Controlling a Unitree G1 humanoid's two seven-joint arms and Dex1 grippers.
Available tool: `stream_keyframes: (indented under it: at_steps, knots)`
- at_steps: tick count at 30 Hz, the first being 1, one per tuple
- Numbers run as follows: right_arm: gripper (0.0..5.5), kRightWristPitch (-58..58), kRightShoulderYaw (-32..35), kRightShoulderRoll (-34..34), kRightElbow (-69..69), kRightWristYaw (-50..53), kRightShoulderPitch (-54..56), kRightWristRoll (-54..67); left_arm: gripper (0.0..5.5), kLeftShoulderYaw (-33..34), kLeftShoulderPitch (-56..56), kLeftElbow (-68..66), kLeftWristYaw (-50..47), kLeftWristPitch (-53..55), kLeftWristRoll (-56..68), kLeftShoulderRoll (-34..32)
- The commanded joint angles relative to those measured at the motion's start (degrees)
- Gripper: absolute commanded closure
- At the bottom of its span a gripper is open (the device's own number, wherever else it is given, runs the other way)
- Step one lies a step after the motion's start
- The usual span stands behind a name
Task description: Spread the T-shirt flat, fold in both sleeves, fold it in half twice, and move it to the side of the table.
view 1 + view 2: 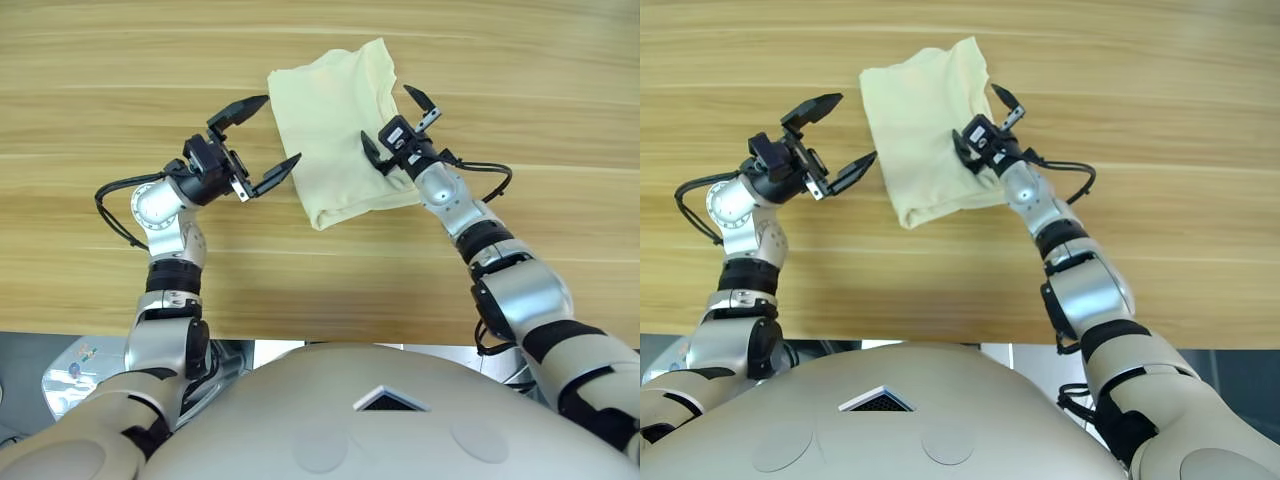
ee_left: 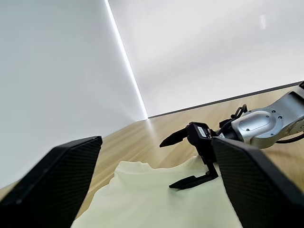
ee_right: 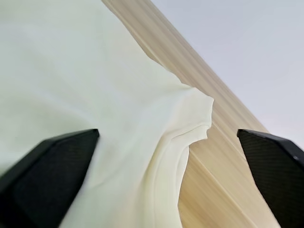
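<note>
You have the pale yellow T-shirt [image 1: 335, 130] lying folded into a compact, slightly skewed rectangle on the wooden bench [image 1: 120, 60], toward the far middle of it, one corner pointing back at the robot. Your left gripper [image 1: 281, 129] sits just beside the shirt's left edge, its fingers [image 2: 57, 185] spread wide and holding nothing, their tips aimed at the cloth. Your right gripper [image 1: 390, 116] is at the shirt's right edge, fingers likewise spread and gripping nothing: one finger lies over the fabric, the other is out past the edge above bare wood. In the right wrist view, a folded corner of the shirt shows between those fingers [image 3: 47, 171].
</note>
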State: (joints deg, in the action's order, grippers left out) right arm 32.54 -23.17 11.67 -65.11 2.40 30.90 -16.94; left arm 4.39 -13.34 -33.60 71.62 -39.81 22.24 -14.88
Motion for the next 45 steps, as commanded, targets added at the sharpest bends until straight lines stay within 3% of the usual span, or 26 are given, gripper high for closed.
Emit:
stream_keyframes:
  at_steps: [1,6,12,19,26,29,36,45]
  knots:
    - [0.11,-1.19,-3.95,-1.04,10.35,-13.62,-17.12,1.53,1.20,-1.52,0.78,0.74,-0.54,0.11,-0.66,0.17]
    - [0.11,-15.40,-0.97,1.74,50.85,-18.38,-31.32,13.53,1.20,-2.24,1.74,1.42,-0.78,0.01,-0.51,-0.03]
    - [0.11,-28.06,0.94,2.86,73.30,-18.45,-40.17,12.99,1.20,-2.66,2.64,2.23,-0.81,0.05,-0.59,-0.26]
    - [0.11,-27.06,3.69,5.89,76.32,-19.64,-40.46,10.97,1.20,-4.82,4.01,3.40,-0.48,-1.54,-2.13,-0.94]
    - [0.11,-13.10,22.67,26.99,72.04,-24.51,-38.76,8.66,1.20,-3.82,7.17,13.21,0.43,-7.29,-9.79,-18.08]
    - [0.11,-5.62,26.05,34.71,66.96,-26.65,-43.13,5.15,1.20,-3.42,8.83,14.29,0.76,-8.65,-13.06,-25.64]
    - [0.11,9.00,18.24,43.99,69.33,-38.13,-57.44,4.25,1.20,-11.39,17.92,18.29,-2.56,-14.76,-26.56,-31.63]
    - [0.11,7.24,10.82,40.40,68.88,-42.47,-52.22,2.81,1.20,-17.36,19.91,22.73,-7.11,-13.88,-27.92,-33.16]
